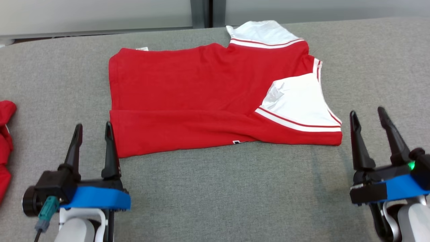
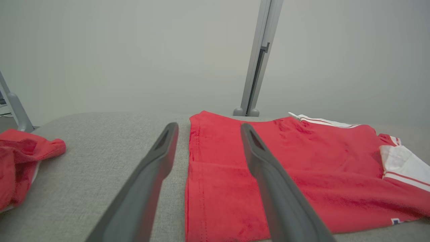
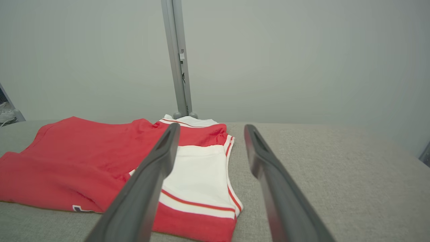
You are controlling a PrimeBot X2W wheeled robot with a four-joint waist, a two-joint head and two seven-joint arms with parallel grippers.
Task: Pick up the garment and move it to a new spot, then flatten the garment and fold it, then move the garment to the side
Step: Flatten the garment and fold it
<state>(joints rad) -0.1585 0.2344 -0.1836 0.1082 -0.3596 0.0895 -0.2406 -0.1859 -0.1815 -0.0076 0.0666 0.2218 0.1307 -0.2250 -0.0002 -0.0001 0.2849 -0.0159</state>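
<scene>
in the head view the folded red and white garment [image 1: 201,101] lies flat on the grey table [image 1: 235,188], with the left gripper [image 1: 93,129] beside its near left corner and the right gripper [image 1: 368,114] just off its right edge, both spread wide and empty. the left wrist view shows the garment's side edge between the parted fingers [image 2: 158,158]. the right wrist view shows its white sleeve [image 3: 201,168] there.

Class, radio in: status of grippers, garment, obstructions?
Left gripper open, right gripper open, both empty. Red garment folded on grey surface. Other red cloth at left edge.
</scene>
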